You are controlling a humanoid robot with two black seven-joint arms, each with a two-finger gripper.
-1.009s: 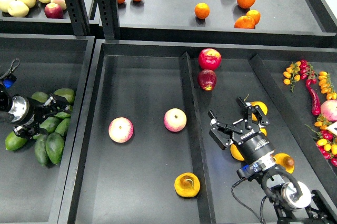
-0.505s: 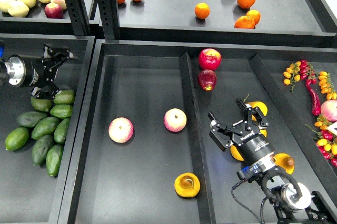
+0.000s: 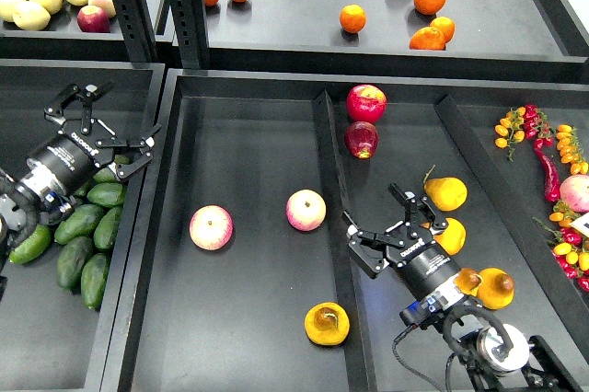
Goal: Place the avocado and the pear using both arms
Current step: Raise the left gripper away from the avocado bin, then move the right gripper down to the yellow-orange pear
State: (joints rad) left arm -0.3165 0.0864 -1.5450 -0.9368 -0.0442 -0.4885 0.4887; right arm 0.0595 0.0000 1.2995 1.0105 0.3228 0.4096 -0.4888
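Observation:
Several dark green avocados [image 3: 81, 223] lie heaped in the left bin; I cannot tell which one is the task's. My left gripper [image 3: 107, 122] hangs open and empty just above the top of the heap. The squat yellow-orange pear [image 3: 327, 323] with a brown patch lies at the front of the middle tray, close to the divider. My right gripper [image 3: 386, 224] is open and empty over the right tray, just right of the divider and up-right of that pear.
Two pink-yellow apples [image 3: 211, 227] [image 3: 306, 210] lie in the middle tray. Two red apples [image 3: 366, 102] sit at the back of the right tray, and other yellow pears [image 3: 446, 192] lie beside my right gripper. Oranges [image 3: 352, 18] are on the back shelf. Peppers and small tomatoes [image 3: 550, 171] are at far right.
My left gripper swung from the bin's far left corner to the right over the avocados and now spreads wide. My right gripper shifted left and down toward the divider, uncovering the yellow pears.

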